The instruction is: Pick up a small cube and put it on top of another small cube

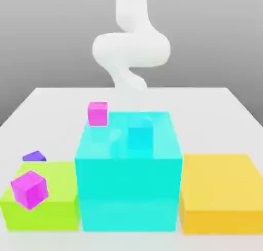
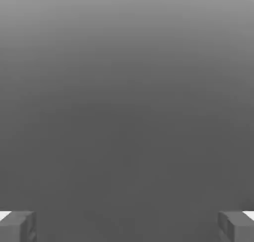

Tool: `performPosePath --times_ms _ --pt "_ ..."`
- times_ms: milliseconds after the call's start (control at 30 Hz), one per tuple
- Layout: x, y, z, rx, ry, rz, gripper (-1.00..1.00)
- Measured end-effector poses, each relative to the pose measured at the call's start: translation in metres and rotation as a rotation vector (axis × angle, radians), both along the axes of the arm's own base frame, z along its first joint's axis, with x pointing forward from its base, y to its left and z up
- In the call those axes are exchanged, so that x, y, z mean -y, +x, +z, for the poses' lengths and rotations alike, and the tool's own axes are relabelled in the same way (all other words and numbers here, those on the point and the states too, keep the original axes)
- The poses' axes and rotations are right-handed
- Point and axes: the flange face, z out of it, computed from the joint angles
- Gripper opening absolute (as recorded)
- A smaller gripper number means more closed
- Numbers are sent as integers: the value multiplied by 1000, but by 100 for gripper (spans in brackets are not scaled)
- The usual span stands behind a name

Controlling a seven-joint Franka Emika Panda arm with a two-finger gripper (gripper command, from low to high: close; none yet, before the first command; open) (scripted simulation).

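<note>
A white bench [image 1: 205,98] carries three large blocks in a row along its near edge. At the exterior view's left sits a low lime-green block [image 1: 51,214], in the middle a taller translucent cyan block [image 1: 128,188], and at the exterior view's right a low yellow block [image 1: 221,193]. A small magenta cube [image 1: 30,189] rests tilted on the lime-green block. A second small magenta cube [image 1: 97,113] lies farther back, at the far left corner of the cyan block. A small purple cube [image 1: 34,156] sits on the bench just behind the lime-green block. The white robot arm [image 1: 131,44] rises behind the cyan block. In the hand view the fingers [image 2: 17,226] stand spread wide apart, nothing between them.
</note>
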Motion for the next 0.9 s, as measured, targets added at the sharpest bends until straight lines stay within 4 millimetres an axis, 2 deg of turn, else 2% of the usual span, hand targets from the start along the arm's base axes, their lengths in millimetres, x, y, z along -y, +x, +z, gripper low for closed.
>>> performPosePath --times_ms 100,200,300,433,533,667,833,900 --pt "43 23 -52 -71 124 -193 0" --pt "84 34 -103 -132 234 -385 0" --pt "123 35 -156 -187 338 -582 0" --pt "172 22 -225 -250 465 -856 0" --pt "204 2 -277 -289 552 -1069 0" --pt "238 -36 -342 -331 655 -1361 0" --pt "265 -98 -416 -364 758 -1738 0" --pt "276 -133 -443 -364 797 -1912 0"
